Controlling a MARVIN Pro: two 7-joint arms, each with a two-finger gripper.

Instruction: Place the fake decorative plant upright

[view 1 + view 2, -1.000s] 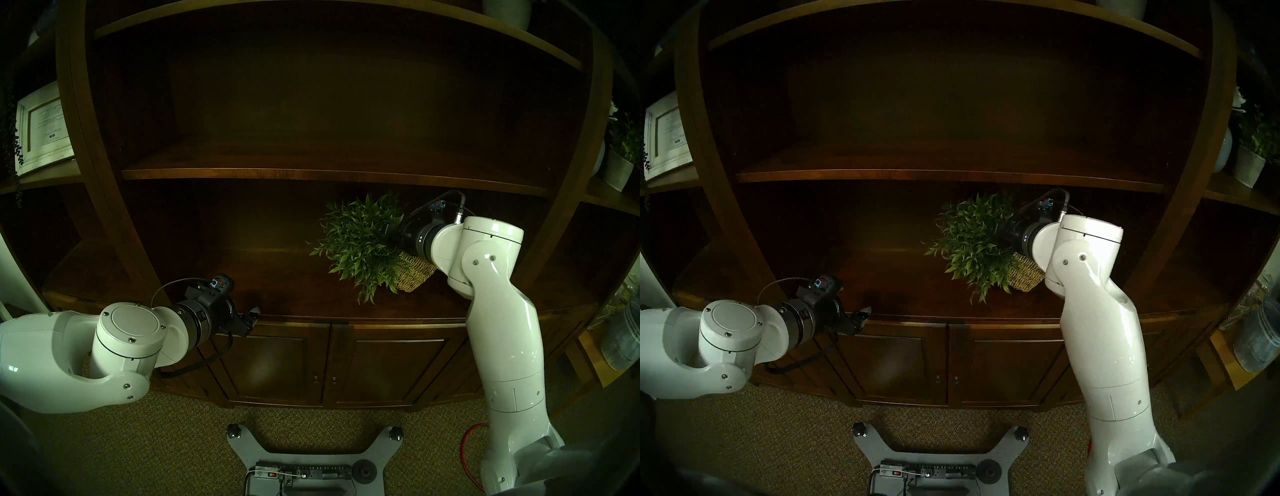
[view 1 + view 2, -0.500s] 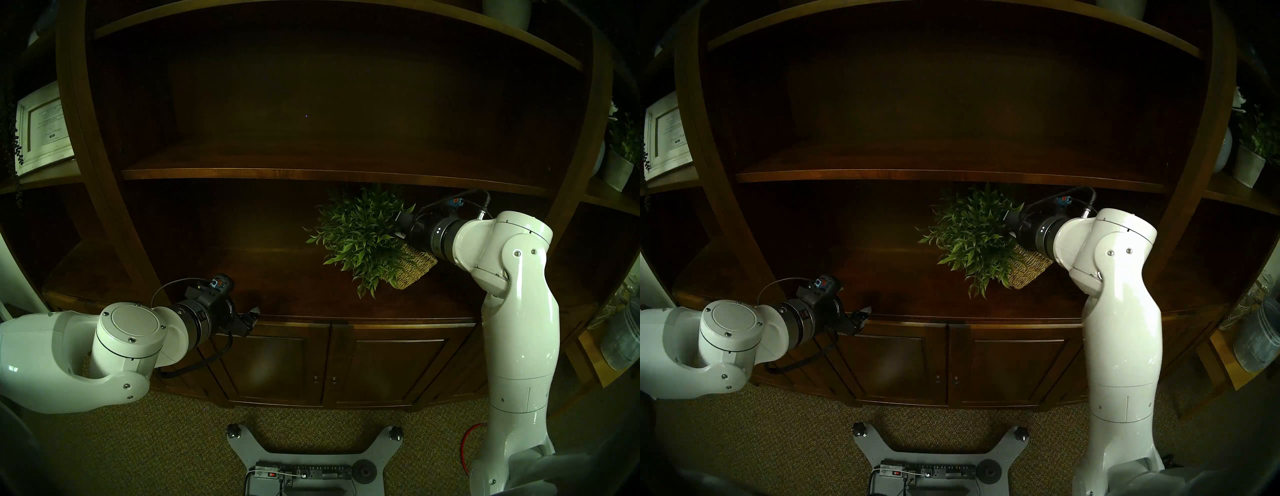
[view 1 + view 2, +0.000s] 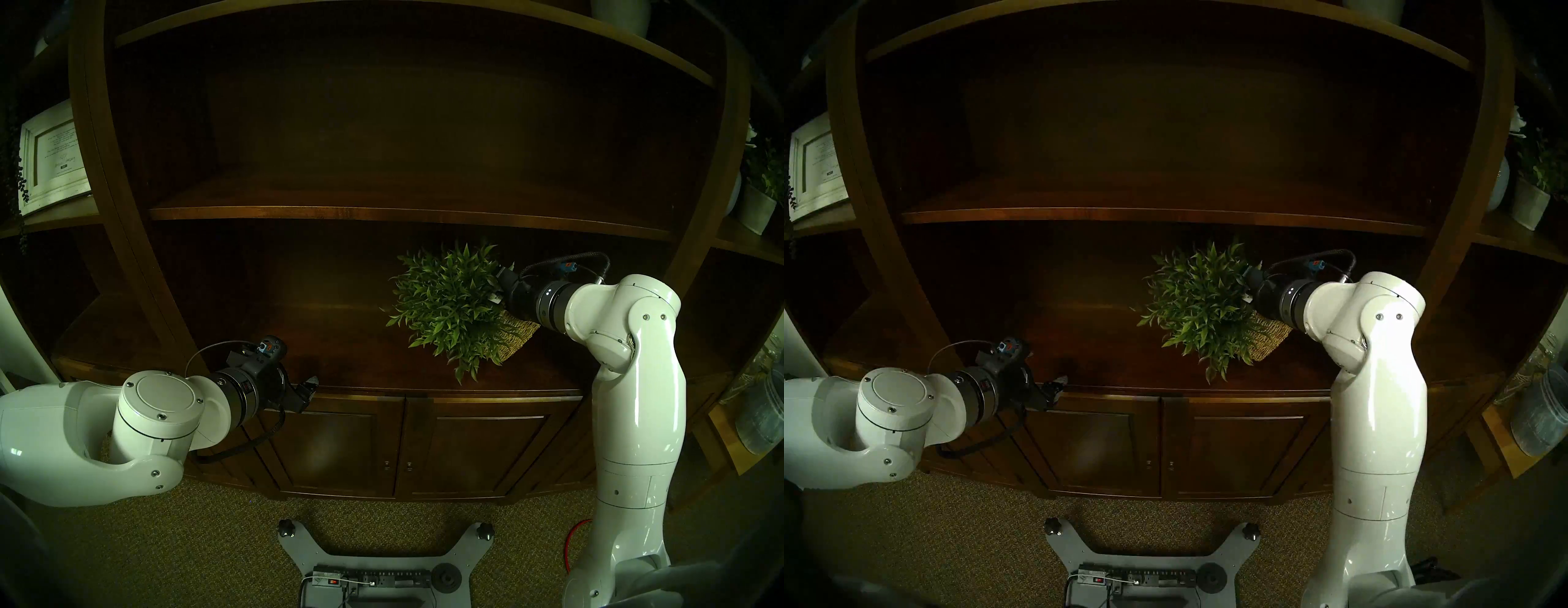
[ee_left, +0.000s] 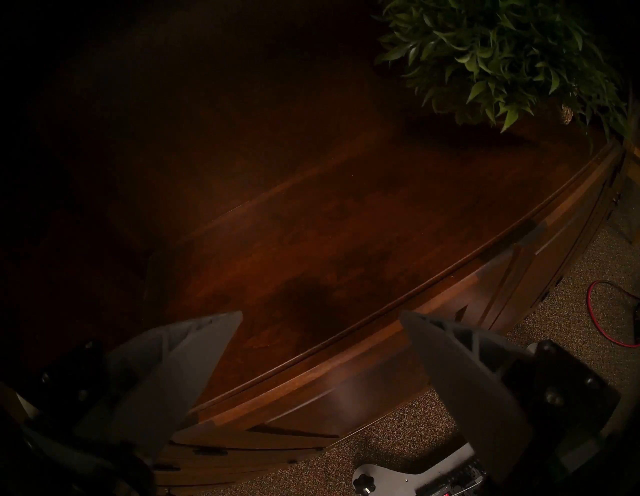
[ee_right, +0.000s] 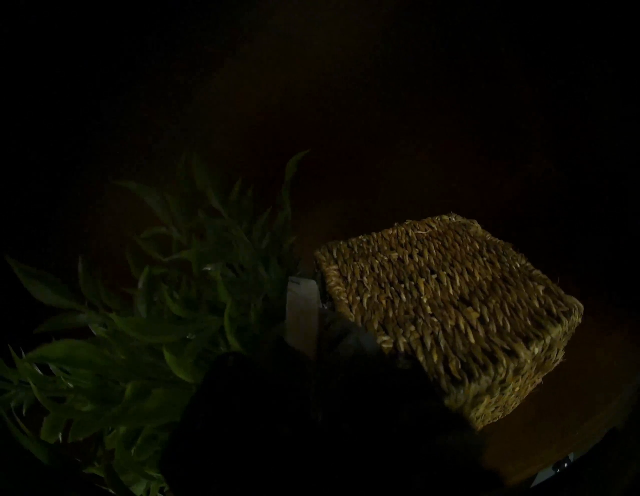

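Note:
The fake decorative plant [image 3: 449, 301] is a bushy ball of green leaves in a tan woven basket [image 3: 519, 335]. It leans tilted on the lower shelf [image 3: 339, 339], leaves to the left and basket bottom to the lower right. It also shows in the head right view [image 3: 1202, 305] and the left wrist view [image 4: 502, 59]. My right gripper [image 3: 500, 288] reaches in where the leaves meet the basket rim, fingers buried in foliage, and appears shut on the plant. The right wrist view is dark and shows the basket [image 5: 443, 304] and white tag [image 5: 301, 311]. My left gripper [image 4: 320, 315] is open and empty at the shelf's front edge.
An upper shelf board [image 3: 382, 212] runs close above the plant. Cabinet doors [image 3: 403, 446] are below. A framed picture [image 3: 51, 157] stands on the left side shelf, a sparse plant in a whitish pot [image 3: 757, 204] on the right one. A glass jar [image 3: 763, 416] stands at the right.
The right arm swung to the right. The plant went up a little, then came down and shifted right with the gripper, leaves turned more upward. The left arm has not moved.

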